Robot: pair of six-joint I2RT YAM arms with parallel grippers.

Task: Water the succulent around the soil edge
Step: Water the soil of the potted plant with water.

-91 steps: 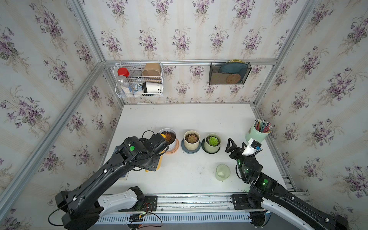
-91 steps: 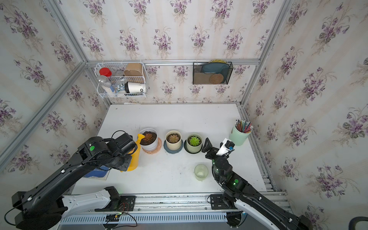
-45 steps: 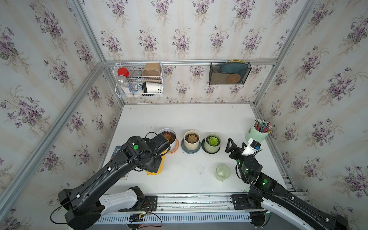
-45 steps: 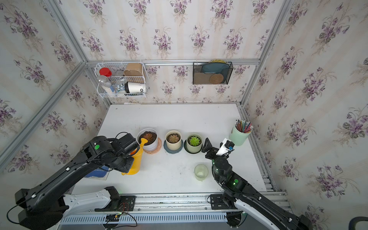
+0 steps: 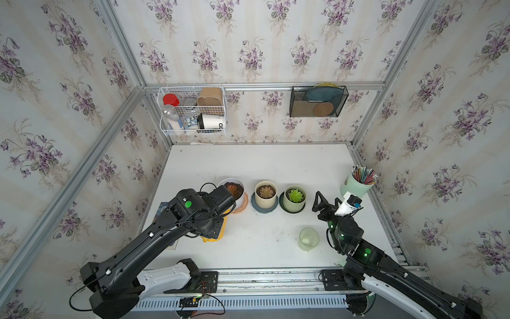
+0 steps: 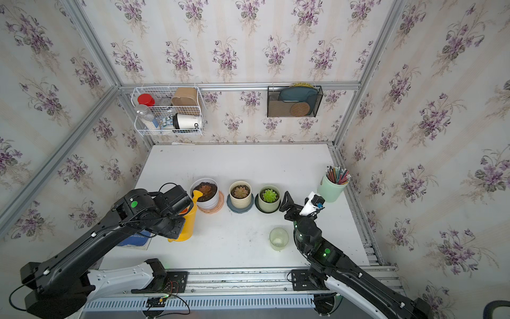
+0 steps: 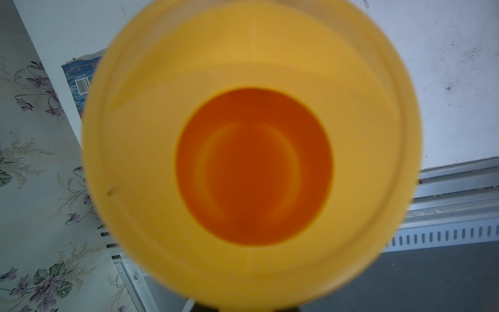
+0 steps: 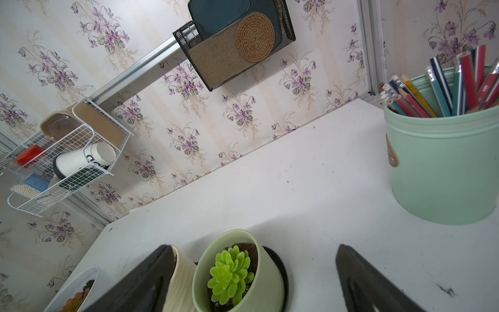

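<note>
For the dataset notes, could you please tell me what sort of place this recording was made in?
Most likely a robot test cell dressed as a home corner: floral wallpaper sits inside an aluminium frame, and the white table carries potted succulents and a pencil cup.

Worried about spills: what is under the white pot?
A pink saucer sits under the white pot; only its rim shows. The pot covers the saucer's middle, so any water there cannot be seen.
</note>
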